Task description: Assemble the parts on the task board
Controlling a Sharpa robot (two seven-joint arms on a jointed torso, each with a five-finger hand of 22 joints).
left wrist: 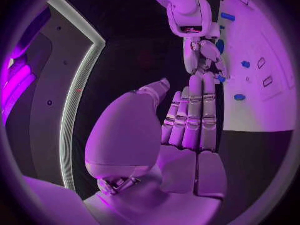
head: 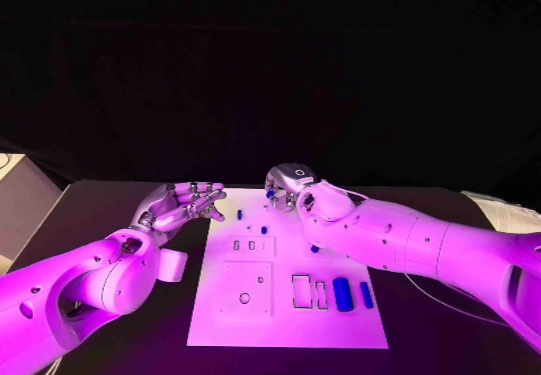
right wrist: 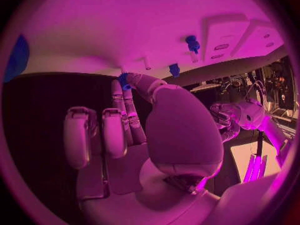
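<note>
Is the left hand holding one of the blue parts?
No: in the left wrist view the left hand hovers with its fingers straight and nothing in them, beside the task board.

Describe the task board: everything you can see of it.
The task board is a flat white rectangular plate lying on the black table, between the two arms. Its surface carries raised square plates with small slots and holes, plus outlined rectangular recesses. Small blue parts lie or stand on it: two upright-looking cylinders beside the recesses, several smaller pieces toward the far end. The right hand reaches over the far edge, pinching a small blue piece there. The left hand hovers beside the far left corner, apart from it.
</note>
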